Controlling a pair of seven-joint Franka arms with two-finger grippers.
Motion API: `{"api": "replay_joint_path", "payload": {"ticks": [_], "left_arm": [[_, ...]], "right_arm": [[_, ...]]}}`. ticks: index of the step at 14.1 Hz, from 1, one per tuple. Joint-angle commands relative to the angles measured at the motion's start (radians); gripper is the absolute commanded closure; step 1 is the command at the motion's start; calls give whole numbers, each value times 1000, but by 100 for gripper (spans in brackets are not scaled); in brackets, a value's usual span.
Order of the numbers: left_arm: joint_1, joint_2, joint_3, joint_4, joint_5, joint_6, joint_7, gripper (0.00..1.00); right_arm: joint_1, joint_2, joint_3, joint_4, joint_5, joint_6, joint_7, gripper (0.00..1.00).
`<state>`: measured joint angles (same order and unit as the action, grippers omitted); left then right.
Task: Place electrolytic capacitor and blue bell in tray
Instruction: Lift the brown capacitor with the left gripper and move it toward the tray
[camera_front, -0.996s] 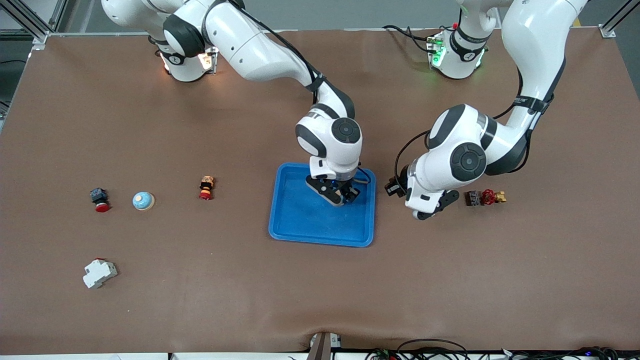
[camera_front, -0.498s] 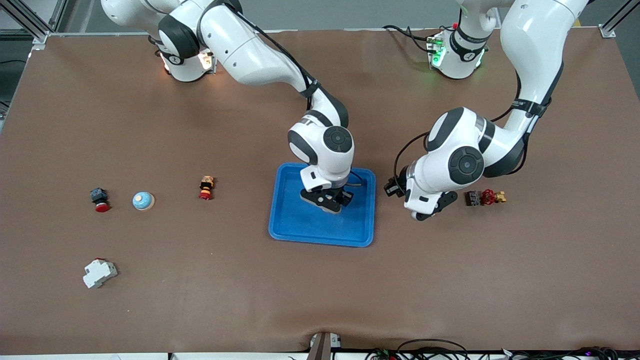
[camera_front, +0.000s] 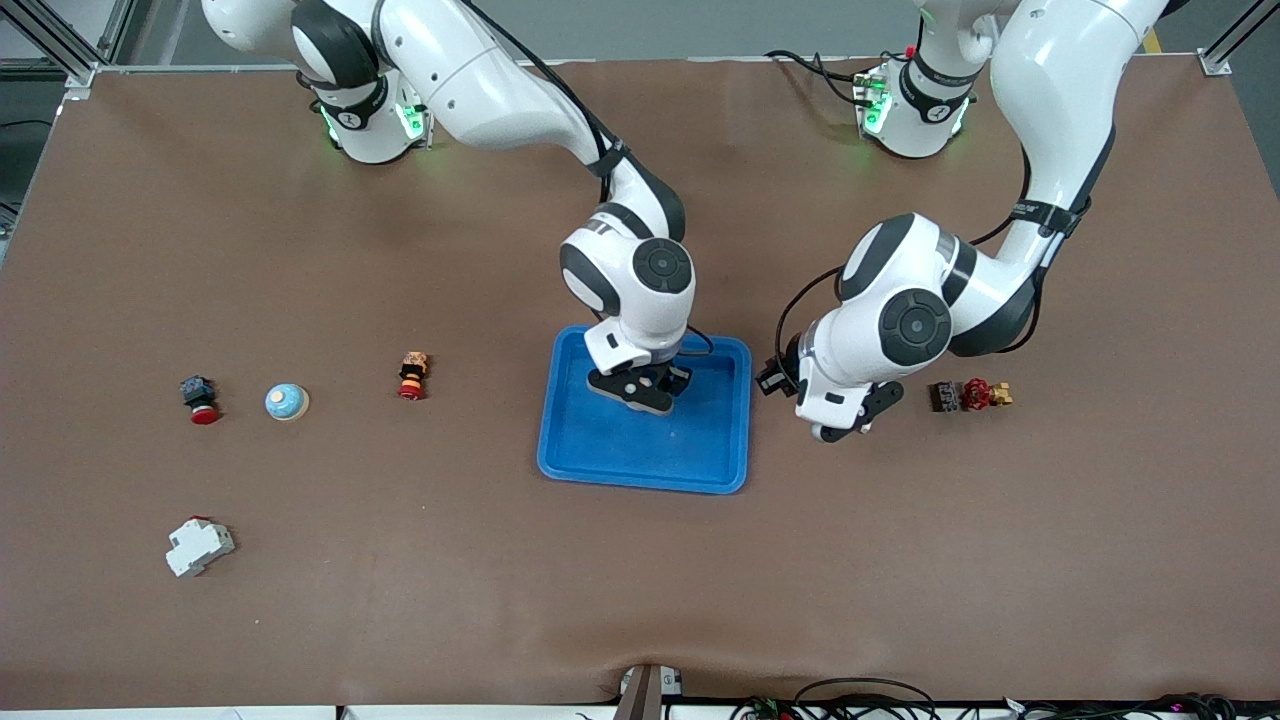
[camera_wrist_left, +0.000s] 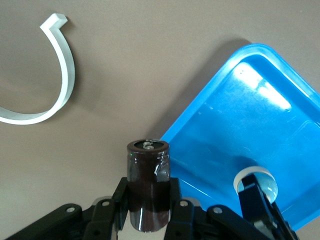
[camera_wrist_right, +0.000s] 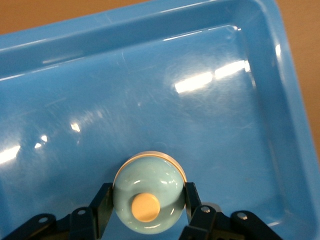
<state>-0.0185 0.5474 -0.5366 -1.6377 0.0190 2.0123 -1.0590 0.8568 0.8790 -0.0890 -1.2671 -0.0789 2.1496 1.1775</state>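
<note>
Your right gripper (camera_front: 640, 392) is over the blue tray (camera_front: 600, 455), above the part of the tray farther from the front camera, jaws clamped on the blue bell (camera_wrist_right: 148, 198). In the right wrist view the bell's pale blue dome with its tan centre button sits squarely between the two fingers (camera_wrist_right: 102, 205), one finger on each side of the dome, with tray floor under it. You can't tell from these views whether the bell touches the tray floor.

Your left gripper (camera_front: 835, 425) is just beside the tray, off its rim toward the left arm's end of the table, over bare tabletop. Its jaws are closed on the electrolytic capacitor (camera_wrist_left: 147, 185): a dark brown can, upright between the fingers, top end sticking out past the fingertips, lower body pinched. The tray corner shows close by in the left wrist view, so the capacitor is outside the tray.

Also on the table, all well apart from the tray: toward the right arm's end, a second blue bell (camera_front: 286, 402), a red pushbutton (camera_front: 200, 398), a small orange-and-red part (camera_front: 412, 375) and a white breaker block (camera_front: 199, 546); toward the left arm's end, a cluster of small dark, red and brass parts (camera_front: 970, 395).
</note>
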Motion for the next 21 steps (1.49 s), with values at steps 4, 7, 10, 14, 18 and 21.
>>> {"api": "replay_joint_path", "payload": {"ticks": [4,7,10,14,18,21], "left_arm": [[-81,60,26,61,25,21,-87,100],[-181,107,91,110,25,49,-142,100],[-289,147,187,150,25,100,-193,100],[-342,196,224,148,25,190,-236,100],[-363,242,234,145,24,233,-263,100],[-380,267,244,142,24,252,-273,100]], "right_arm": [[-28,-198,11,-318,-7,203,-90,100],[-33,-207,11,-351,-2,237,-94,100],[-42,-201,11,-356,-2,260,-94,100],[-53,-198,9,-363,-2,274,-96,100],[-64,-201,9,-422,-2,352,-117,100],[-68,-198,9,-431,-2,371,-116,100]]}}
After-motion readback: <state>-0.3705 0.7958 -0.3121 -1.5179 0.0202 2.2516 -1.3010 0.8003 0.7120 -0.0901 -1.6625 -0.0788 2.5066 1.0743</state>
